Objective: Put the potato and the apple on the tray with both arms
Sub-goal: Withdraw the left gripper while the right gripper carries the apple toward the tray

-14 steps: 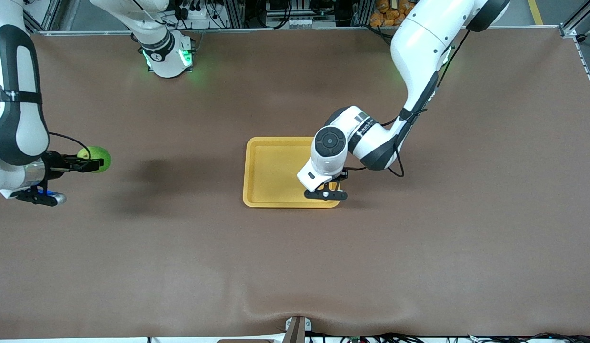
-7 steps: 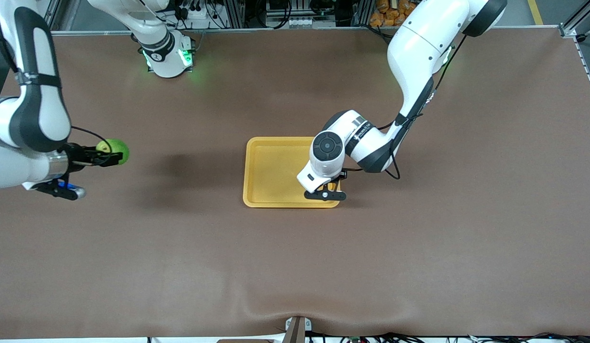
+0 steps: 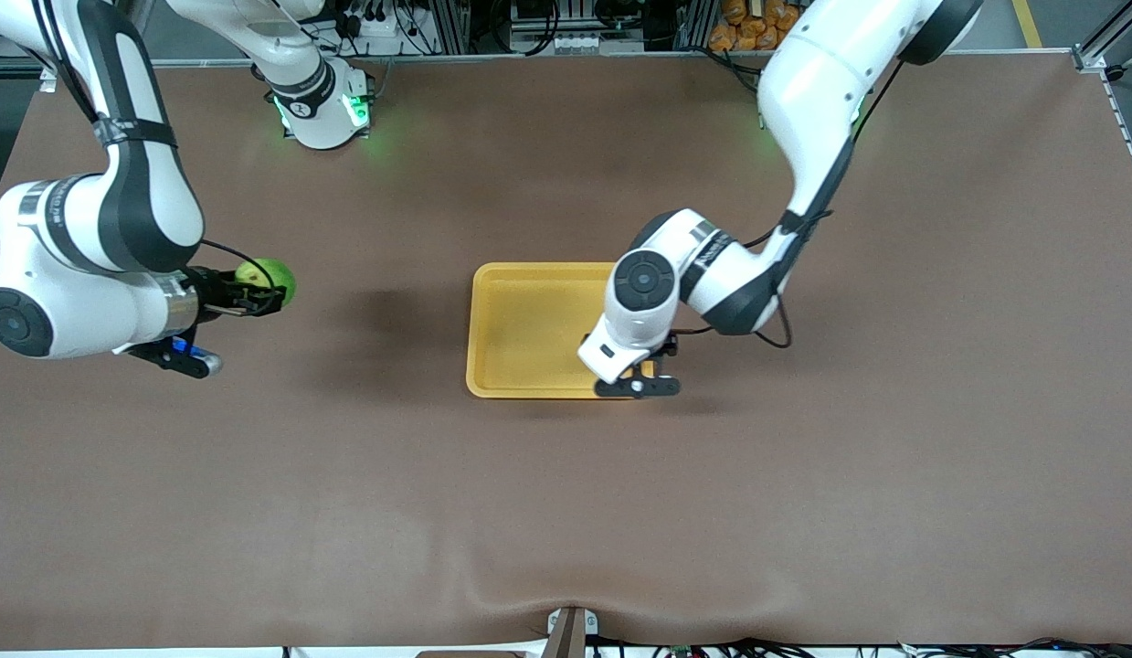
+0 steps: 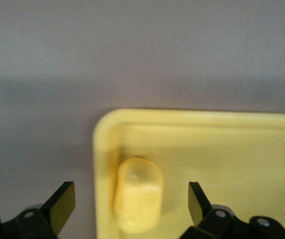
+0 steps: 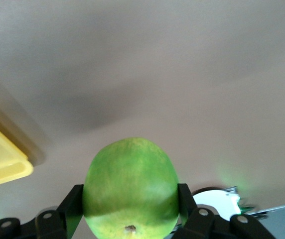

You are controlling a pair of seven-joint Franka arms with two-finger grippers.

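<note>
Sitting in a corner of the tray (image 4: 222, 144) is the potato (image 4: 138, 194), close to the rim, at the tray's end toward the left arm and on the side nearer the front camera. It is not held by anything. The left gripper (image 4: 131, 201) is seen right over it, with its two fingers spread wide on each side and not touching it. In the front view the potato is hidden under this gripper (image 3: 640, 382).

The tray (image 3: 529, 320) is found near the middle of the table (image 3: 566, 512).

The apple (image 3: 266, 279) is held up in the air by the right gripper (image 3: 255, 297), over the bare table toward the right arm's end, well apart from the tray. Its sides are squeezed between the two black fingers (image 5: 71, 209) (the stem dimple can be seen low down in the right wrist view (image 5: 130, 189)).

The apple is judged to be light, hard and smooth, so it could slip or roll if it is let go too high. A low, gentle drop on a flat part of the tray is thought best. The potato looks light and firm too, with a dull skin that is not slippery. If it must be picked up, its long sides are the best place to be pinched. It looks well settled.
</note>
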